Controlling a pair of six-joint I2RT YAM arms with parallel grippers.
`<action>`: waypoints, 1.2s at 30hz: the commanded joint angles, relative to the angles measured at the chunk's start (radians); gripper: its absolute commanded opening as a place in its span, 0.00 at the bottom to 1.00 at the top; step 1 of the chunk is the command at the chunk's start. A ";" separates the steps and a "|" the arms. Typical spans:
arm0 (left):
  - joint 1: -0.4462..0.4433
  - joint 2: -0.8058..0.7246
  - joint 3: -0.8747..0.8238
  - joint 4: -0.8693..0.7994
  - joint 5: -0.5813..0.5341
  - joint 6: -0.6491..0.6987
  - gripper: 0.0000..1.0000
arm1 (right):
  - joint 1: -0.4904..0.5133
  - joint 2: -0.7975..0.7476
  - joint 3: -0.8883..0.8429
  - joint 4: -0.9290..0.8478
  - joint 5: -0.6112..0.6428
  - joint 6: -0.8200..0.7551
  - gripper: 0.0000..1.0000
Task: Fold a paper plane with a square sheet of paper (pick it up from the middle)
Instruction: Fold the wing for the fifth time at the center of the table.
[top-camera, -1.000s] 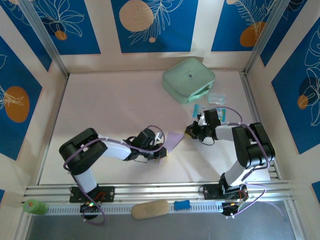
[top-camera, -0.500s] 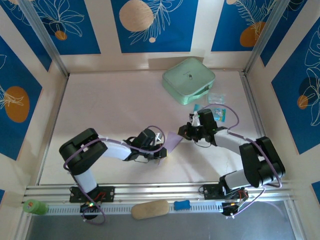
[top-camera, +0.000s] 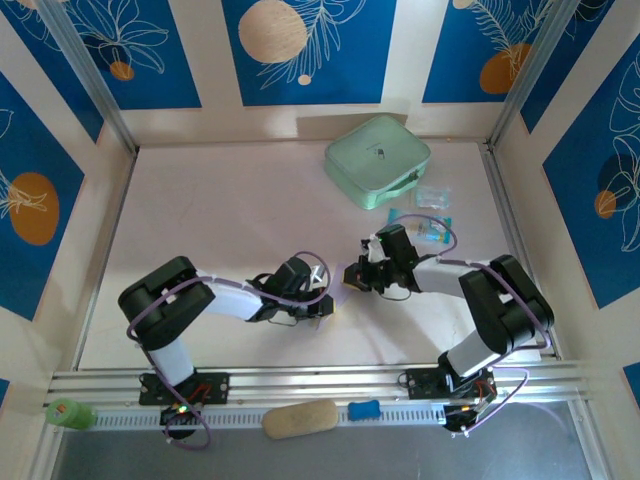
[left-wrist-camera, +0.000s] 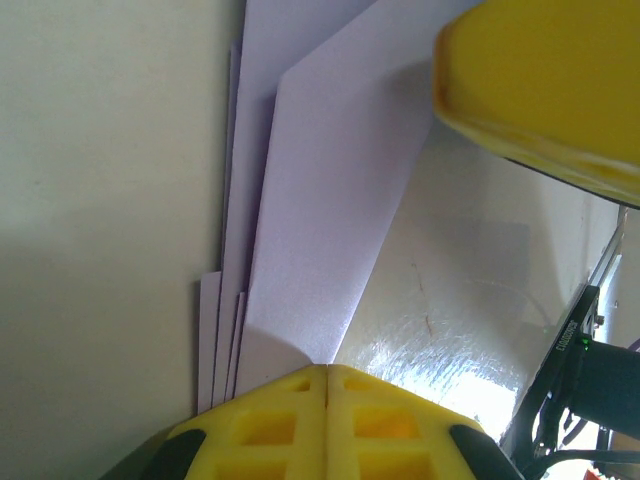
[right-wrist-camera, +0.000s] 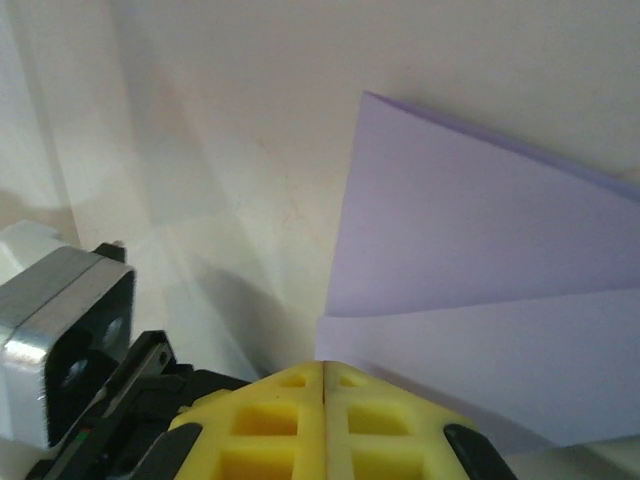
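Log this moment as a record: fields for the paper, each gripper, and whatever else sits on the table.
paper: lavender paper, folded into several overlapping layers, between the two grippers
left gripper: shut on the lavender paper, layers running into its closed fingers
right gripper: fingers shut, tips at the paper's opposite edge; cannot tell if it pinches the paper
fold progress: already a narrow dart shape
other items: mint-green case at the far side; small blue packets just nearer, beside the right arm
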 joint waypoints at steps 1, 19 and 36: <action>-0.015 -0.004 -0.027 -0.083 -0.013 0.009 0.00 | -0.022 0.051 -0.015 -0.005 0.009 -0.025 0.04; 0.048 -0.199 0.051 -0.315 -0.073 0.120 0.19 | -0.045 0.012 -0.003 -0.001 -0.102 -0.103 0.07; 0.119 -0.059 0.134 -0.395 0.089 0.267 0.32 | 0.002 -0.229 -0.153 -0.121 0.000 0.014 0.24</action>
